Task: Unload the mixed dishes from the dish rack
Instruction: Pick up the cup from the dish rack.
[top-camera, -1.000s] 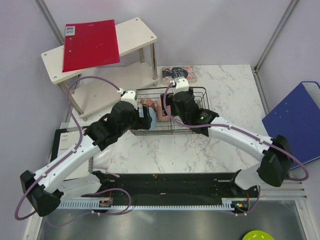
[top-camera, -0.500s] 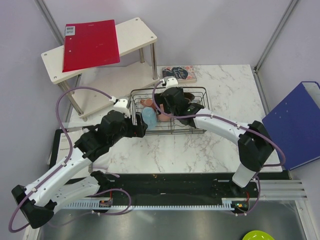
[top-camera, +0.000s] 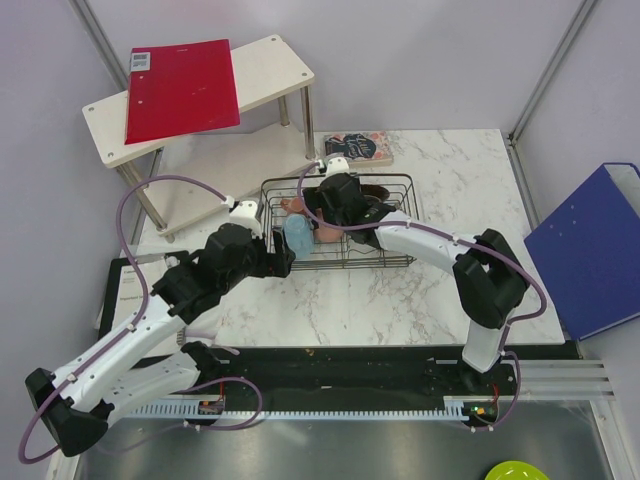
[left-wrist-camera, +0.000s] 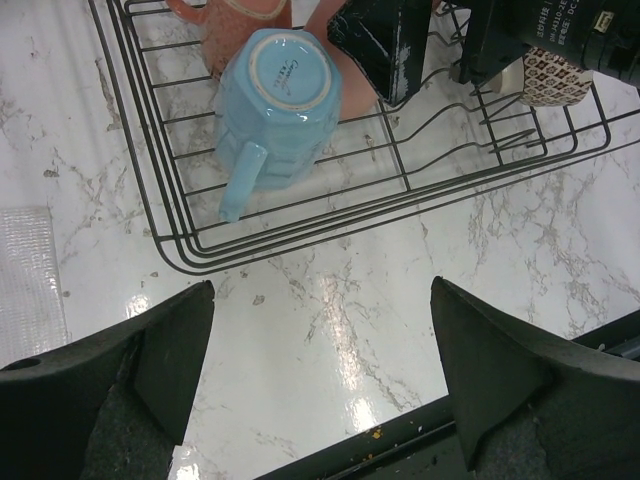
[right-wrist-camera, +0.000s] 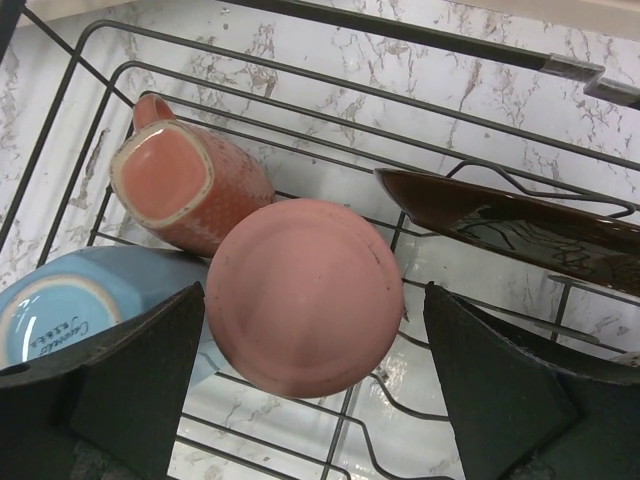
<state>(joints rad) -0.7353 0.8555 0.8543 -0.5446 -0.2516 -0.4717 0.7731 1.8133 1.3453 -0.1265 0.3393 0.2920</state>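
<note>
The dish rack (top-camera: 345, 266) is set in the middle of the marble table (top-camera: 450, 170). A patterned book (top-camera: 358, 146) is seen just behind its back edge, and a white two-tier shelf (top-camera: 270, 70) is placed off its back left corner. Bare table is left open in front of the rack and out to its right.

The right gripper (right-wrist-camera: 313, 300) is held inside the rack, over the left half. Its jaws are spread wide, one on each side of the salmon-pink tumbler (right-wrist-camera: 300, 310). The tumbler is laid so that its round bottom is turned to the wrist camera. A small gap is seen beside the right finger. On the left side it cannot be told if the finger is touching. Nothing is squeezed.

A pink speckled mug (right-wrist-camera: 185, 190) is pressed close against the tumbler's upper left. The light-blue mug (left-wrist-camera: 275, 110) is tucked in the rack's front left corner, bottom up, with its handle pointed at the front rim. So little room is left on that side. The dark red-brown plate (right-wrist-camera: 510, 225) is tilted to the right of the tumbler, a little apart from it. A small patterned cup (left-wrist-camera: 555, 75) is seen farther right, near the front rim.

The left gripper (left-wrist-camera: 322, 290) is hung over bare table just outside the rack's front left corner. Its jaws are wide apart with nothing between them.
</note>
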